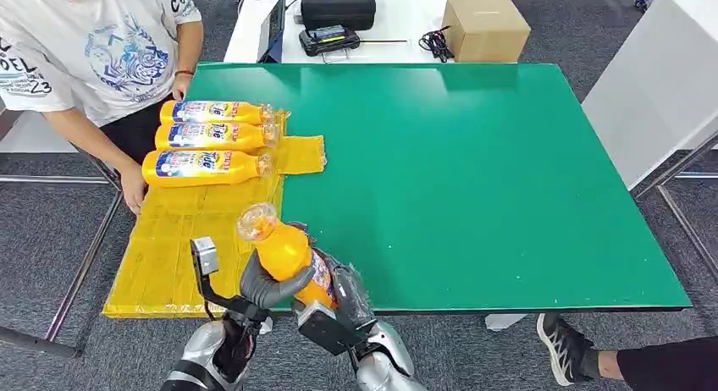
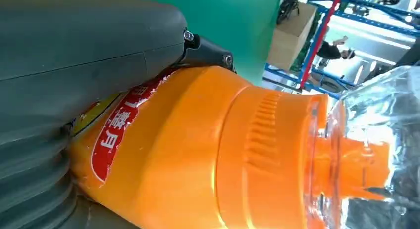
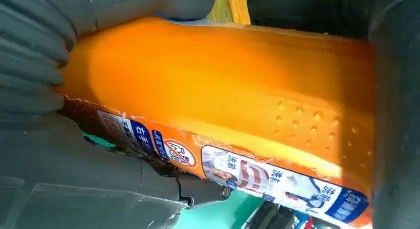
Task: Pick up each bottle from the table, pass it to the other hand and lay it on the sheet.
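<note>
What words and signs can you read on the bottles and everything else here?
"Tide": labels of the three bottles lying on the yellow sheet, such as the near one.
"不刺激", "右手": strip on the held bottle label; a red crossed-circle sign sits beside them.
Red label on the held bottle in the left wrist view: characters cut off, unreadable.
"23": the person's shirt; other shirt print too blurred.

orange bottle (image 1: 284,251) tilted, clear-capped

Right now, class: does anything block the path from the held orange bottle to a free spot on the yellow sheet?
Nothing visible does. The orange bottle, gripped by the left hand and right hand, sits beside the yellow sheet. Its near part is bare; three bottles lie at the far end.
</note>
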Motion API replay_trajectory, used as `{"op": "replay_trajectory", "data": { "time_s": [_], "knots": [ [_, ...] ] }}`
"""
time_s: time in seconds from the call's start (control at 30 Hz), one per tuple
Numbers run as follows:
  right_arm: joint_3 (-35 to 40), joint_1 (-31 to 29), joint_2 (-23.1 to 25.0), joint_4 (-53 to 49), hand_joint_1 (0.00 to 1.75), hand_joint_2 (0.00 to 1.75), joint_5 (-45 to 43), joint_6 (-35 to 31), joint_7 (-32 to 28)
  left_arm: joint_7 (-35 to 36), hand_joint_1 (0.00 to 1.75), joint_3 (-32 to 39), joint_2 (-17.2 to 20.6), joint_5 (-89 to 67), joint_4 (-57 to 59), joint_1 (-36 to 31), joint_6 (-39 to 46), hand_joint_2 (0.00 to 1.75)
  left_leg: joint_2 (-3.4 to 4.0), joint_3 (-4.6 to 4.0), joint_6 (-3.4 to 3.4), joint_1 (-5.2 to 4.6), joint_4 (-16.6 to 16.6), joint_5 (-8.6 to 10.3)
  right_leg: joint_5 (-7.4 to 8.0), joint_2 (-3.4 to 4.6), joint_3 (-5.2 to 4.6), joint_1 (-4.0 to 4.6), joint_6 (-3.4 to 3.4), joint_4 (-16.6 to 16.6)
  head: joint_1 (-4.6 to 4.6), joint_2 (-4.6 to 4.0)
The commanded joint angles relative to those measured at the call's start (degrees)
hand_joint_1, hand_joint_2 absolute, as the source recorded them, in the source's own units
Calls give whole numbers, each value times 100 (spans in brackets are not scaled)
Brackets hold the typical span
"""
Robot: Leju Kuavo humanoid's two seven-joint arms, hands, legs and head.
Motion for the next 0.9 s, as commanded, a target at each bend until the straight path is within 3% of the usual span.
{"op": "replay_trajectory", "data": {
  "time_s": [0.03, 0.2, 0.23, 0.27, 0.3, 0.33, 0.37, 0.43, 0.8, 0.9],
  "knots": [
    [170, -89, -58, 140, 175, 175, 123, 0, 108, -45, 175, -81, 18, -167, -177, -306, 283, 175, -7, 22, -11, 11, 4, -11, -11, -11, 28, 12, -15, -1, 0, 0],
    [127, -103, -101, -88, 175, 175, 135, -9, 130, -257, 175, 131, -39, -549, -398, -433, 1014, 175, -10, 8, -8, 10, 4, -4, -6, -13, 13, 11, -11, -1, 0, 0],
    [95, -100, -101, -158, 143, 175, 124, -59, 145, -404, 175, 187, -62, -725, -481, -463, 1292, 175, -12, 19, -11, 13, 5, -9, -11, -16, 25, 14, -14, 0, 0, 0],
    [46, -87, -92, -257, 14, 175, 80, -76, 169, -458, 175, 236, -73, -813, -566, -485, 1455, 175, -10, 13, -10, 13, 7, -7, -8, -14, 19, 15, -13, 0, 0, 0],
    [-17, -65, -81, -413, 0, 175, 35, -138, 205, -494, 175, 290, -72, -921, -698, -491, 1641, 175, -12, 5, -8, 10, 7, -5, -7, -16, 11, 11, -11, 2, 0, 0],
    [-33, -43, -106, -621, 0, 175, -20, -73, 229, -564, 175, 307, -43, -1139, -793, -509, 1864, 175, -11, 2, -8, 9, 6, -2, -5, -14, 6, 9, -9, 3, 0, 0],
    [-56, -29, -126, -792, 0, 0, -56, -47, 255, -610, 175, 354, -40, -1258, -835, -528, 2012, 175, -8, -3, -6, 6, 4, 1, -2, -10, 0, 7, -7, 2, 0, 0],
    [-124, 42, -175, -1192, 0, 0, -209, 74, 287, -652, 175, 437, -25, -1390, -846, -574, 2140, 175, -6, 1, -9, 10, 9, -4, -5, -9, 5, 11, -10, 5, 2, 0],
    [-128, 80, -192, -1266, 0, 0, -267, 132, 282, -678, 175, 445, -38, -1427, -780, -577, 2177, 175, -3, 7, -5, 3, -2, 0, -2, -6, 9, 4, -6, -2, 2, 0],
    [-195, 184, -328, -1880, 0, 0, -609, 522, 299, -715, 175, 659, -32, -1514, -577, -700, 2395, 175, -4, 5, -6, 4, -1, 0, -2, -5, 7, 4, -7, -1, 2, 0]
  ]
}}
